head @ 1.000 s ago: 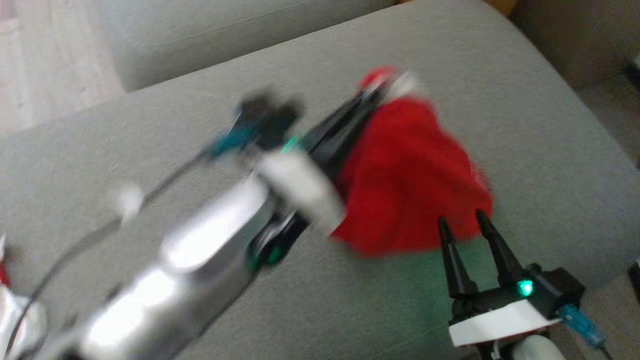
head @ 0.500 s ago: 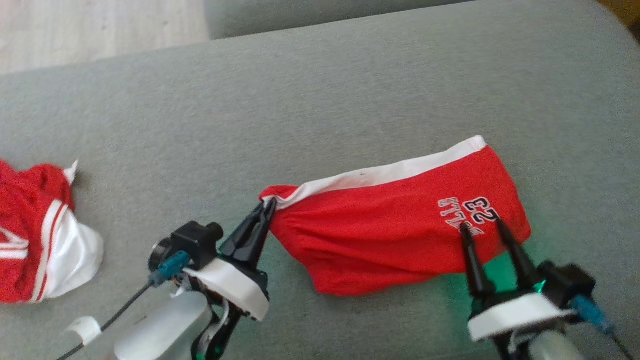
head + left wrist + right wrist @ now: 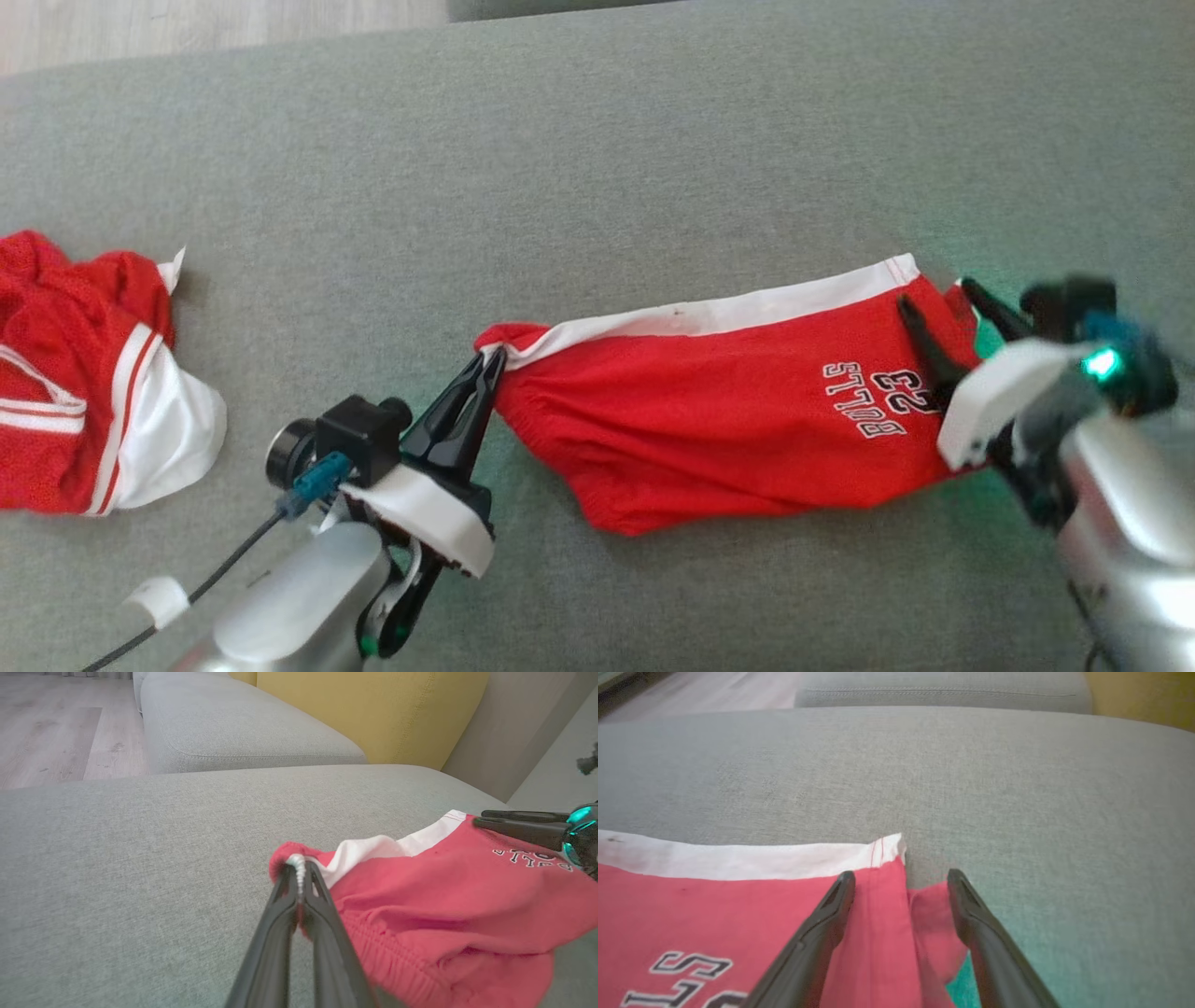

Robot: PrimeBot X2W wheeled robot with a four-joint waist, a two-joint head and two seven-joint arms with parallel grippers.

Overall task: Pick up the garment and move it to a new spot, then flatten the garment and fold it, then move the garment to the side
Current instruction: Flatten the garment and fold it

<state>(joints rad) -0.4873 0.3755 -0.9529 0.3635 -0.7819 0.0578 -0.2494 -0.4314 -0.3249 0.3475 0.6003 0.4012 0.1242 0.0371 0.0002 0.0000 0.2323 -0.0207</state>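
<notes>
A home living room: grey fabric sofa cushions, a yellow backrest, pale wood-plank floor.

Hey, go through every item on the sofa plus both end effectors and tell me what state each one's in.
red shorts: spread out, wrinkled, left corner pinched
left end effector: shut on that corner
right end effector: open, straddling the shorts' right corner
red-and-white garment: crumpled, lying loose
</notes>
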